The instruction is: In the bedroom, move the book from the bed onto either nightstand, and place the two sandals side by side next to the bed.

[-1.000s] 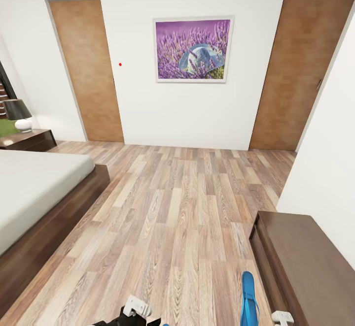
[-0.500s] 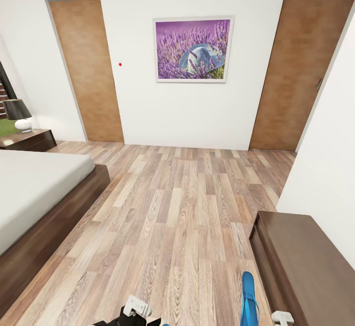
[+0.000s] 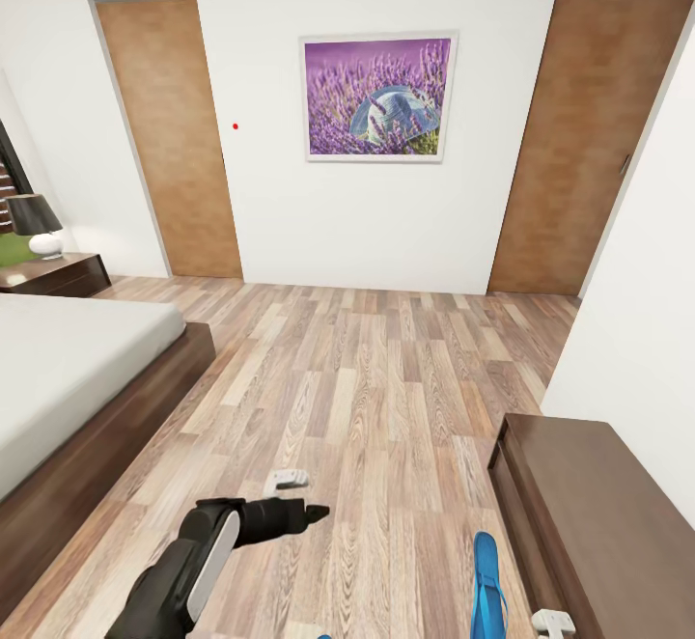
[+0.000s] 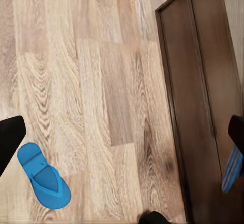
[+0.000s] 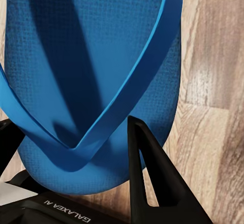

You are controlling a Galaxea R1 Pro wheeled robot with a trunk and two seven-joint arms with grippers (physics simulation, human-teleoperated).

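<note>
Left gripper (image 3: 290, 494): risen into head view over the floor (image 3: 367, 398), jaws spread, empty. Right gripper (image 5: 76, 178): unmoved, jaws pinching one sandal (image 5: 96, 66). Other sandal (image 4: 43, 176): flat on the floor, unmoved, beside the cabinet (image 3: 598, 513).

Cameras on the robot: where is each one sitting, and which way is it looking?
Head view: on the robot's head, looking forward and down across the floor to the far wall; the left arm and left gripper show.
Left wrist view: on the left arm, looking down at a sandal lying on the floor.
Right wrist view: by the right gripper, which grips the other sandal.
Head and right wrist views share that held sandal.
</note>
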